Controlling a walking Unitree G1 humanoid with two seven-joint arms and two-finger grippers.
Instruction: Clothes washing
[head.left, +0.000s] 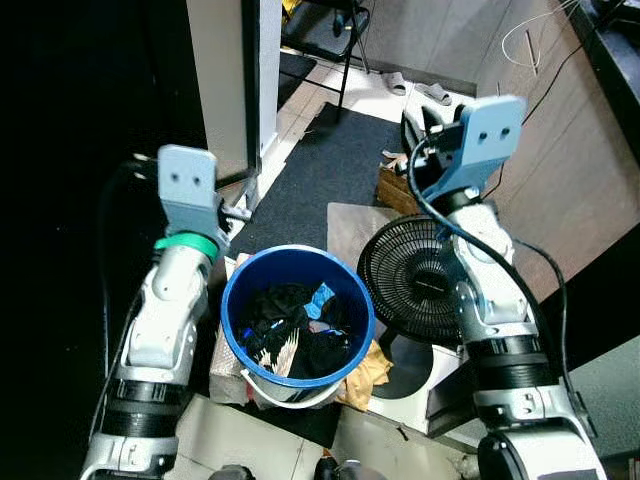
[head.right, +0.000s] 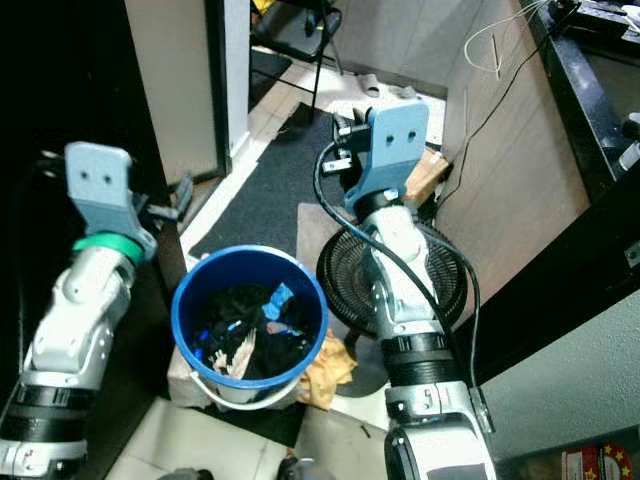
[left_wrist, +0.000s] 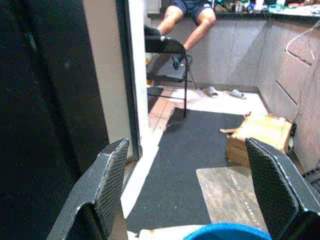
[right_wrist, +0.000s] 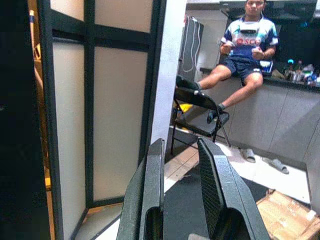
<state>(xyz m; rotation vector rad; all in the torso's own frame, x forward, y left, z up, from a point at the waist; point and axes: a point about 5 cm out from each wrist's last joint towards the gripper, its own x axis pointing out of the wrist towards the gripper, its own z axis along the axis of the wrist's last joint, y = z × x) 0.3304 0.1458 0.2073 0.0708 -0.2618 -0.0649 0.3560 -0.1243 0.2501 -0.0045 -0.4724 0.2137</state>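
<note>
Directly below and between both raised arms, the blue bucket (head.left: 297, 322) of dark clothes (head.left: 290, 330) sits on a box beside the black fan (head.left: 415, 280), nearer the spread-fingered left gripper (left_wrist: 200, 195) than the nearly closed, empty right gripper (right_wrist: 182, 192) beyond.

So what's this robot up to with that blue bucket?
It is standing over a blue bucket of dark clothes, laundry for washing, with a floor fan lying beside it. Neither hand has hold of anything: the left hand is spread open above the bucket's rim, and the right hand is raised with its fingers close together, holding nothing. A person sits on a counter across the room.
</note>
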